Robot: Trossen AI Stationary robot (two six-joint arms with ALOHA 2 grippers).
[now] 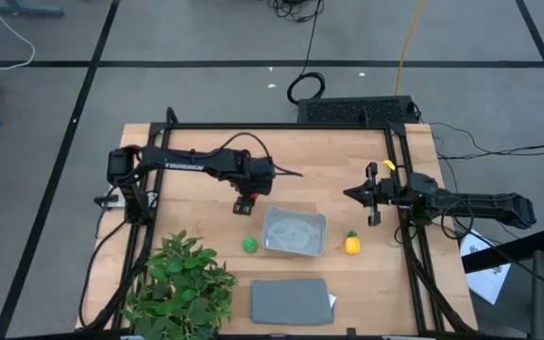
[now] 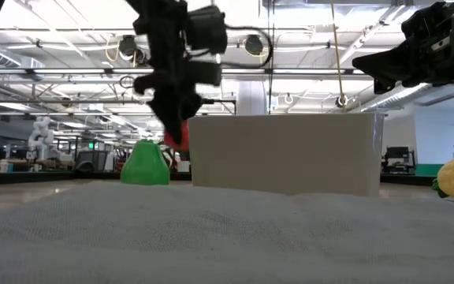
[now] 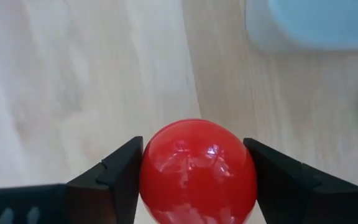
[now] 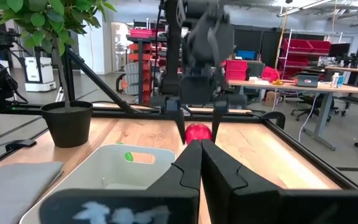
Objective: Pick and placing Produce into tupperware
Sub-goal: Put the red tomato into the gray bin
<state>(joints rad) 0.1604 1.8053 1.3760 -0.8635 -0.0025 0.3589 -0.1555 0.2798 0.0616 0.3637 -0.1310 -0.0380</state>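
Observation:
My left gripper (image 1: pixel 246 205) hangs over the wood just off the tupperware's (image 1: pixel 266 231) far-left corner, shut on the red round produce (image 3: pixel 197 174). The light-grey tupperware stands on its base, and nothing shows inside it. The green round piece (image 1: pixel 250 246) rests on the table beside the tupperware's left wall. The yellow piece with a green top (image 1: pixel 351 245) rests at its right. My right gripper (image 1: pixel 349 194) waits shut, above the table to the right of the tupperware, fingers pointing toward the left arm. My left gripper pinches the red round produce across its widest part (image 3: pixel 146 177), one finger (image 3: pixel 114 180) on each side. The fingers come from above, pointing down. The piece (image 2: pixel 176 134) is lifted clear of the table and sits between the fingers' free ends.
A leafy green plant (image 1: pixel 182 283) in a dark pot stands at the near-left corner. A flat opaque grey rectangle (image 1: pixel 291 300) lies near the front edge, below the tupperware. A black frame (image 1: pixel 399 170) borders the table's far and right sides. Bare wood lies between the two arms.

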